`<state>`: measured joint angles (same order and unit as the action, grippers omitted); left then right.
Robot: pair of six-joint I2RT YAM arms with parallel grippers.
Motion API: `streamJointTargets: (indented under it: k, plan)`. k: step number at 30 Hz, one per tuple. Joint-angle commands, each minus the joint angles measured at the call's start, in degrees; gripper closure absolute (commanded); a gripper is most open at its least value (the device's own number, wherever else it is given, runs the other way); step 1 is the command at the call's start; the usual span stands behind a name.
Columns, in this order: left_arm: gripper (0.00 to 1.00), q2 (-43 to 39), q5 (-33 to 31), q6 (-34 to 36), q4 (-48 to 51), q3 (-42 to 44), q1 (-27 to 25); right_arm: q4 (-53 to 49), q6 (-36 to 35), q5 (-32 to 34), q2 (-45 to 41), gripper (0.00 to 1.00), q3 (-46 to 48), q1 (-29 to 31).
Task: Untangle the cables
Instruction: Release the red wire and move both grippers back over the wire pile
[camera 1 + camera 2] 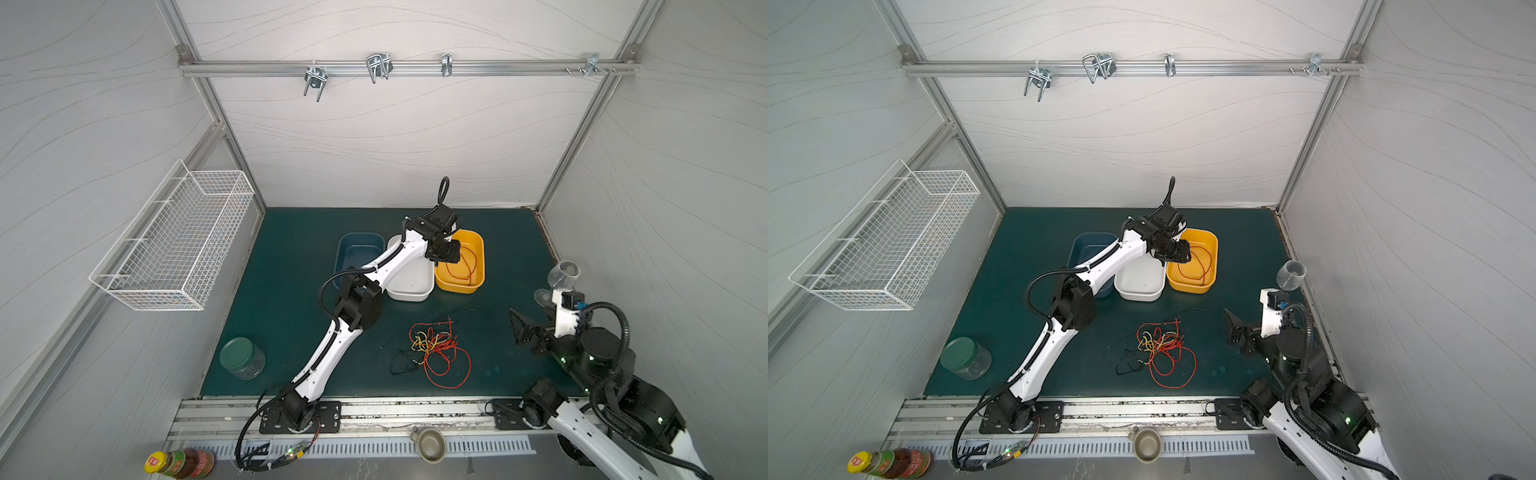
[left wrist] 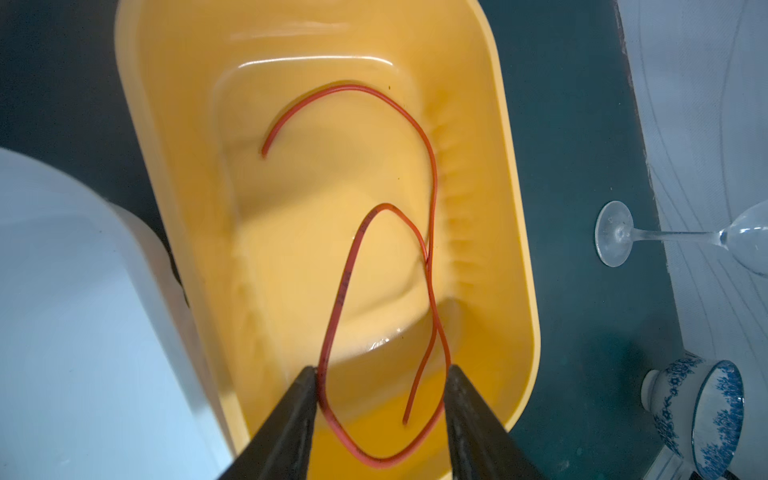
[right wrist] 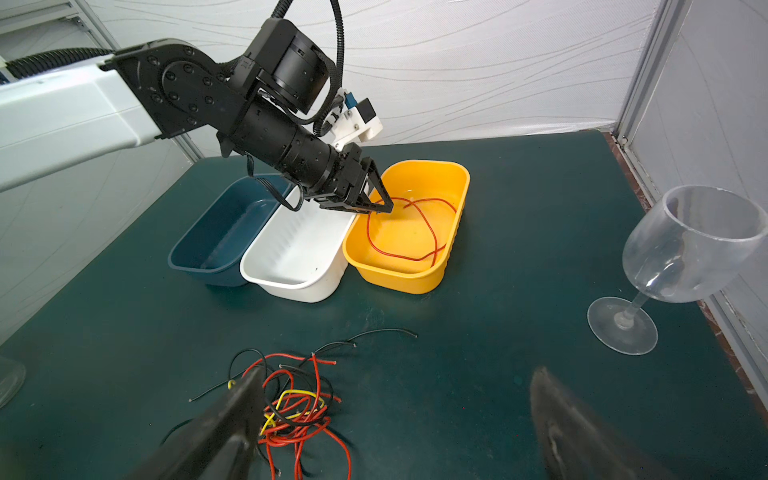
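Left fingers [image 2: 286, 424] parted over yellow tub [image 2: 490, 187]; red cable [image 2: 434, 174] loops lengthwise inside, perhaps touching one.

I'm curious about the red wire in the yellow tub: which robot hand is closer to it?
Left. The left gripper is in the yellow tub, jaws apart around the red wire's loop. The right gripper is far off, beside the tangled pile.

At the back of the mat [image 1: 291, 249]: three tubs [image 1: 411, 282] in a row. In the right tub [image 1: 478, 245], under the left gripper [image 2: 381, 370]: one cable [image 2: 434, 166]. In front: cables [image 1: 438, 349] in a heap. Far right: glass [image 1: 563, 274].
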<state>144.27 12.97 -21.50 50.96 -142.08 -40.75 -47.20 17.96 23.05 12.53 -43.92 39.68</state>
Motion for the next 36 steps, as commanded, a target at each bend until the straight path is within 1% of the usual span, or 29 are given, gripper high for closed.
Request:
streamJointTargets:
  k: [1, 6, 11, 15, 18, 21, 25, 28, 29, 31, 33, 36]
  plan:
    - [0.46, -3.22, -1.61, 1.97, 1.31, -3.05, 0.33, 0.88, -0.72, -0.07, 0.19, 0.01, 0.23, -0.27]
    - [0.39, -6.01, -2.86, 3.78, 1.68, -3.03, 0.76, 0.62, -0.61, 0.07, 0.38, 0.01, 0.15, -0.31]
    - [0.38, -9.68, -3.50, 4.69, 2.92, -3.02, 1.37, 0.40, -0.48, -0.20, 0.94, 0.01, -0.02, -0.25]
    - [0.38, -14.94, -5.04, 6.50, 5.09, -0.10, 1.47, 0.02, -0.38, -0.73, 2.12, 0.01, -0.29, -0.35]
    - [0.38, -21.77, -6.58, 6.95, 4.20, 6.86, 1.68, -0.39, -0.31, -1.57, 3.63, 0.01, -0.72, -0.30]
    - [0.35, -29.20, -8.16, 7.12, 2.12, 15.87, 1.74, -0.77, -0.73, -4.91, 5.69, 0.01, -1.39, -0.25]
    - [0.32, -39.76, -7.92, 7.08, -0.38, 27.53, 1.65, -2.13, -0.56, -7.03, 9.88, 0.01, -3.04, -0.27]
    - [0.30, -48.13, -8.32, 6.59, -3.18, 35.93, 1.68, -1.95, -1.04, -10.48, 12.49, 0.01, -3.72, -0.22]
    - [0.29, -51.00, -8.63, 6.23, -4.01, 40.14, 1.69, -1.96, -1.08, -11.36, 13.34, 0.01, -3.88, -0.28]
    - [0.28, -56.02, -8.87, 5.64, -5.06, 44.85, 1.56, -2.25, -1.08, -12.28, 15.00, 0.01, -4.47, -0.13]
    - [0.24, -60.60, -9.13, 5.07, -5.66, 49.32, 1.55, -2.74, -1.16, -12.51, 16.75, 0.01, -4.93, 0.03]
    - [0.19, -67.25, -10.81, 4.46, -6.44, 55.92, 1.55, -3.88, -1.33, -12.50, 19.55, 0.01, -6.08, 0.56]
